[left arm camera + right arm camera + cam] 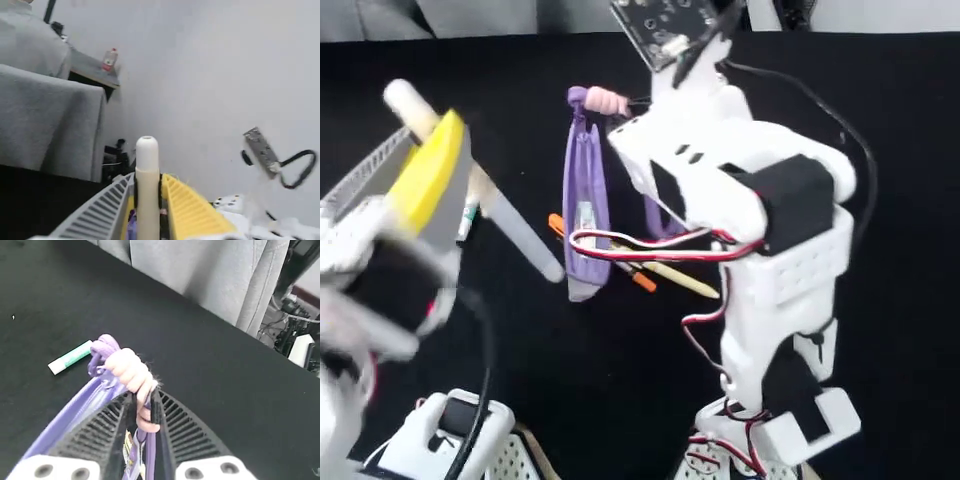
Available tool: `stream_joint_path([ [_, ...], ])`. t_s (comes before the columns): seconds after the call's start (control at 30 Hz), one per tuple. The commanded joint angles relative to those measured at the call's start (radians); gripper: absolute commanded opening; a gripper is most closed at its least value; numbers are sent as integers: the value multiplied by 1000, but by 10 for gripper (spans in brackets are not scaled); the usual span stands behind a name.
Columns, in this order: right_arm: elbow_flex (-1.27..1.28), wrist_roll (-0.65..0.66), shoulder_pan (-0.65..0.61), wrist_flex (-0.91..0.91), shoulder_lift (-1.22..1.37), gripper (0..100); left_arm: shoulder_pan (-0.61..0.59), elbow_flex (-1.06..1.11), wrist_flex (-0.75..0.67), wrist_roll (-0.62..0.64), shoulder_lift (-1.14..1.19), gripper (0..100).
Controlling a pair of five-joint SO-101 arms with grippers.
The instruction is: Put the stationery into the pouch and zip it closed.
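Note:
My right gripper [623, 118] is shut on the top end of the purple pouch [585, 200], which hangs down from it over the black table. In the right wrist view, the fingertips [155, 410] pinch the pouch [82, 405] at its pink charm [132, 372]. My left gripper [432, 150], with a yellow finger, is raised at the left and shut on a long white stick [515, 228]. That stick [147, 185] stands up between the left gripper's [147, 200] jaws. An orange pen [642, 279] and a beige pencil [685, 281] lie beside the pouch's lower end. A green-and-white stick [70, 357] rests on the table.
The black table [880, 120] has free room at the back right. Both arm bases [455, 430] stand at the front edge. Red and white cables [650, 248] loop off the right arm near the pouch. Grey fabric [210, 275] hangs behind the table.

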Motion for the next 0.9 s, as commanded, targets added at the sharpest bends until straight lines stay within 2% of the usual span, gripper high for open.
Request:
stream_joint_path([
  [0.0,-56,-15,-25,5,13,11,-165,116,-46,-29,-29,29],
  [0.2,-48,-15,-29,-18,15,11,-191,450,-219,-31,-199,29],
  [0.43,-48,-15,-46,-15,15,11,-189,1109,-763,-34,-614,29],
  [0.57,-48,-15,-44,-11,15,11,-88,1417,-1077,-66,-859,29],
  [0.63,-48,-15,-44,-11,15,11,-19,1509,-1131,-144,-937,29],
  [0.73,-47,-15,-43,-11,15,11,96,1566,-1135,-210,-965,29],
  [0.87,-47,-15,-43,-11,15,11,125,1578,-1137,-215,-973,29],
])
